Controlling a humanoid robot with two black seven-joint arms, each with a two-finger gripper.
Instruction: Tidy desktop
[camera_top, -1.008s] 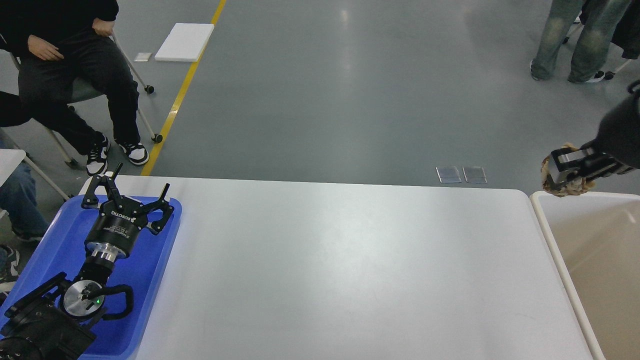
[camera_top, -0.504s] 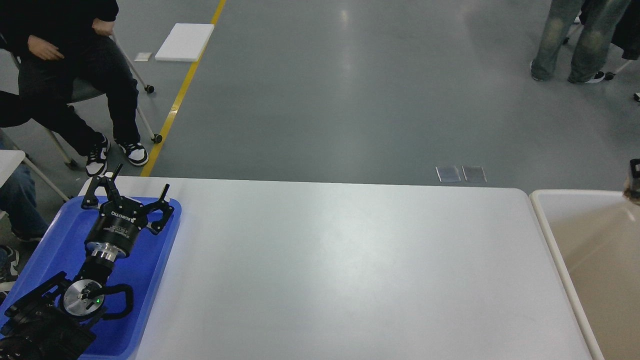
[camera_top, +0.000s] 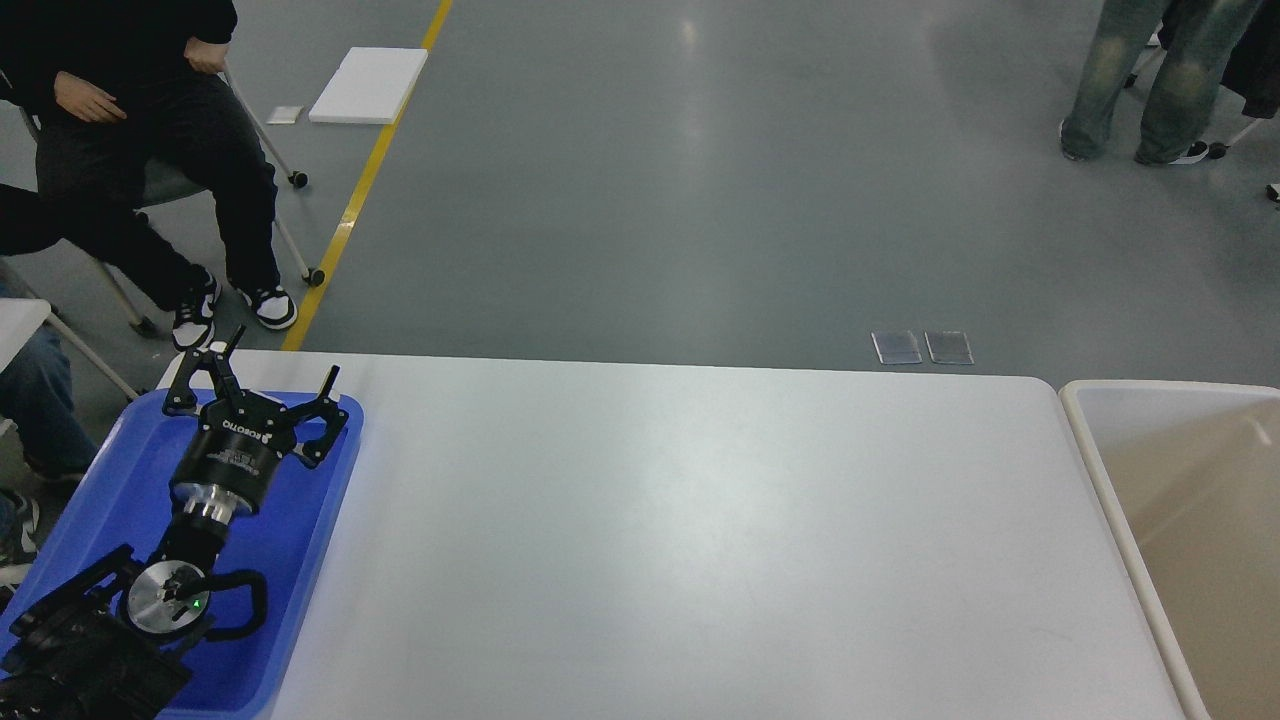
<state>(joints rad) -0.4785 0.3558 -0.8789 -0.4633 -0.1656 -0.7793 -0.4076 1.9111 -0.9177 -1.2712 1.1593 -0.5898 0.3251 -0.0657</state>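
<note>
Desk: the large smooth white rectangular desk (camera_top: 680, 540) with rounded corners fills the lower middle of the head view, its far edge running across the picture and its near part cut by the bottom edge.
Blue tray: a blue plastic rimmed tray (camera_top: 330, 470) lies on the desk's left end, reaching the left and bottom edges of the view.
Beige bin: a beige rimmed bin (camera_top: 1090, 450) stands just beside the desk's right end, cut by the right edge; what shows of its inside is plain beige wall.
Left tool: the black two-fingered left tool (camera_top: 257, 385) hangs over the far part of the blue tray, its fingers spread wide apart and gripping nothing; the left arm comes up from the lower left corner.
Right tool: out of the picture.
Floor: grey, with a yellow line (camera_top: 365, 180) running up from the desk's far left corner, a flat white slab (camera_top: 368, 85) beside it, and two small clear rectangular plates (camera_top: 922, 347) just past the desk's far edge.
People: a seated person in black clothes (camera_top: 140, 120) at far left; a standing person's legs in faded jeans (camera_top: 1150, 80) at top right.
</note>
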